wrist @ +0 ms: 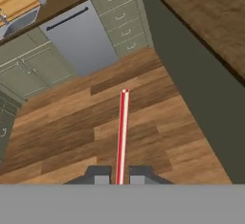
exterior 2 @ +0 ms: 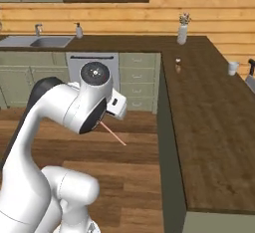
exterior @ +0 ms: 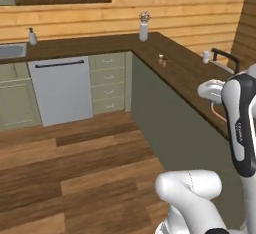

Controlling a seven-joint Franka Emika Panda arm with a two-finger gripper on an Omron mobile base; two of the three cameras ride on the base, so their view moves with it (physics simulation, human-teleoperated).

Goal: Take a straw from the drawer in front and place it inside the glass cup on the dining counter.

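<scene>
gripper (wrist: 118, 179): two dark fingers pinched tight on the thin reddish-pink straw (wrist: 122, 132)
feel: probably super light, bendy, slippery
aim: small whitish glass cup (exterior 2: 232, 68), looks tippy

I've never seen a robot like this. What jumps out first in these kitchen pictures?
The thin red straw pinched in the gripper, sticking out over the wooden floor. Next, the long dark dining counter on the right, with the small glass cup standing near its far edge.
</scene>
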